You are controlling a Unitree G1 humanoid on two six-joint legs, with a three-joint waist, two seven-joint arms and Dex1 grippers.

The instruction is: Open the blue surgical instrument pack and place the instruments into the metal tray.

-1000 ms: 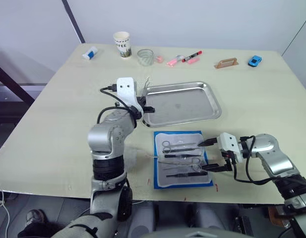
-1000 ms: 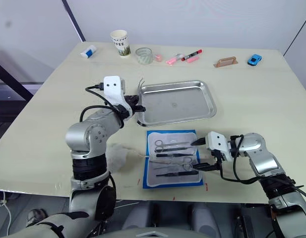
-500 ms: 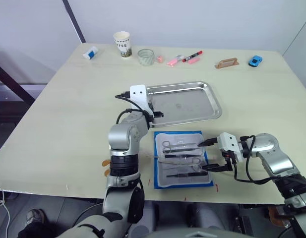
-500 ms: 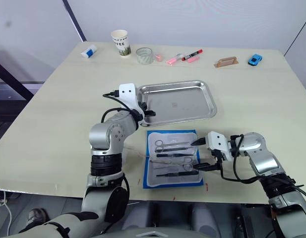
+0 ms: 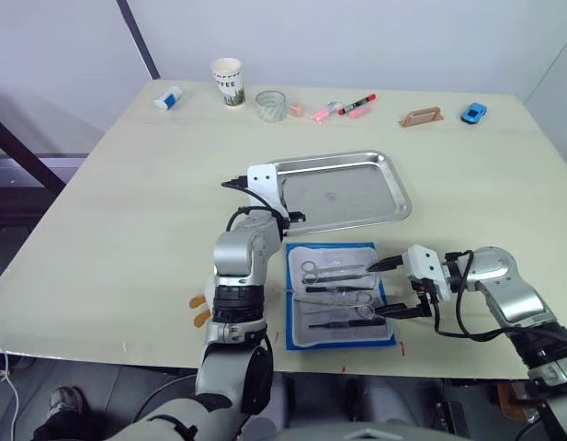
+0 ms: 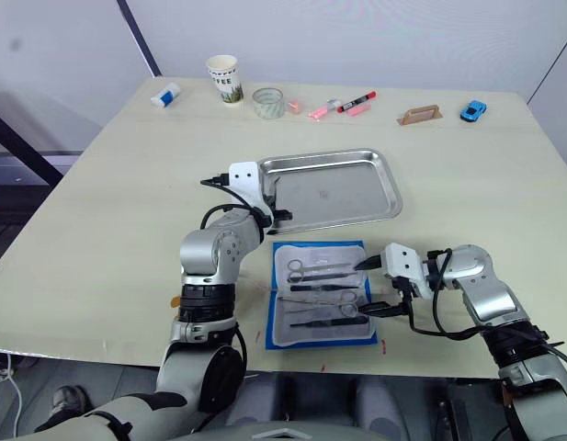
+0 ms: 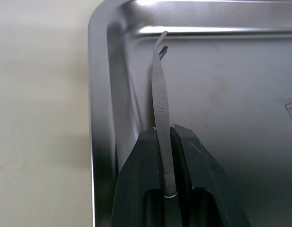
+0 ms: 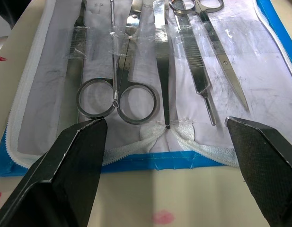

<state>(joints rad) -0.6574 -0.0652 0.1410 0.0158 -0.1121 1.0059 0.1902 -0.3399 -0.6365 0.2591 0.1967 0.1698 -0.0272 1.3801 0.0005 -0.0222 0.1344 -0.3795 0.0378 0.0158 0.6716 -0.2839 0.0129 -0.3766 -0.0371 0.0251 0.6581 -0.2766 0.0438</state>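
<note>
The blue surgical instrument pack [image 5: 295,276] lies open near the table's front edge, pale lining up. Several steel instruments [image 8: 118,97] are strapped in it, among them scissors [image 5: 329,270] and forceps. My right gripper [image 5: 382,289] is open at the pack's right edge, one finger on each side of the instrument handles and touching none. The metal tray [image 5: 393,175] lies just behind the pack. My left gripper [image 7: 164,137] is shut on thin curved-tip forceps [image 7: 159,80], low over the tray's left end.
Along the far edge stand a paper cup [image 5: 225,81] and a glass [image 5: 270,105]. Also there are pink pens [image 5: 322,113], a red marker [image 5: 357,103], a tan handle [image 5: 421,117], a blue toy car [image 5: 472,113] and a white tube [image 5: 167,97].
My left arm has swung right, carrying the forceps a little right and down over the tray's left end. The right gripper and pack have not moved.
</note>
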